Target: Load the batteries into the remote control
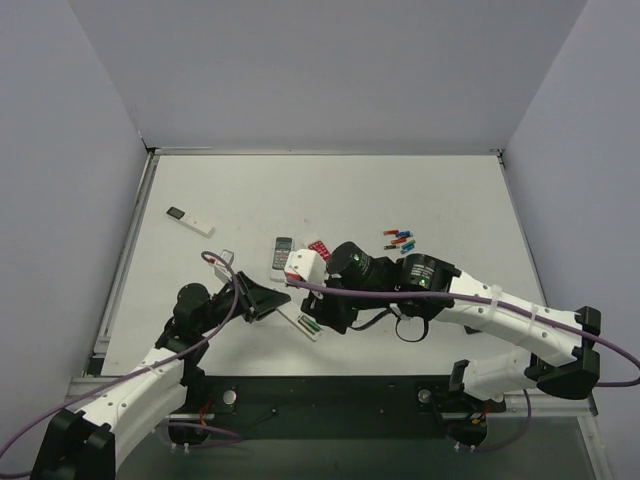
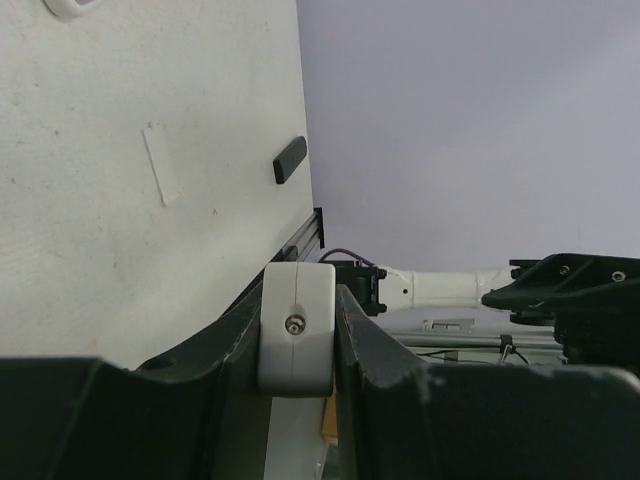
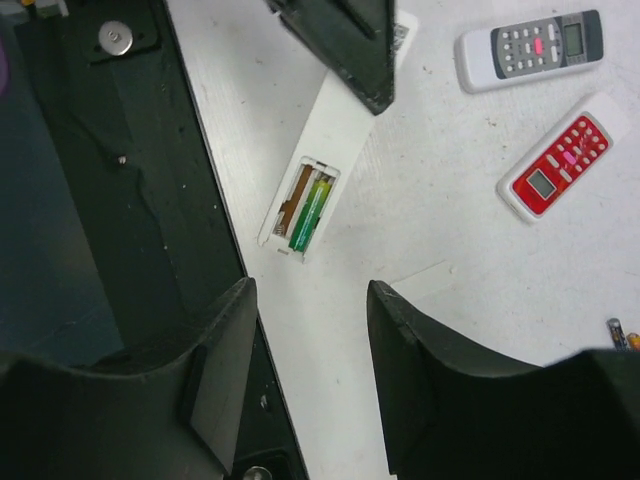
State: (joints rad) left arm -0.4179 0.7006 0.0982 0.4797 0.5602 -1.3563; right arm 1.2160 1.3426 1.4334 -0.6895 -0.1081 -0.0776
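Remote control (image 3: 340,130) lies face down near the front edge of the table (image 3: 450,300), its battery bay open with 1 green and 1 brown battery (image 3: 310,215) inside. Left gripper (image 2: 297,335) clenches its end. Right gripper (image 3: 310,295) hovers above, jaws released and empty.

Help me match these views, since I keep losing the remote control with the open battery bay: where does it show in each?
Top external: the remote control sits just below the picture's centre, slanting down to the right from the left jaws.
Left wrist: only its white end shows, clamped low in the middle.
Right wrist: upper middle, bay open with a green and a brown battery inside.
Shared landmark: the left jaws, shut on its end in every view.
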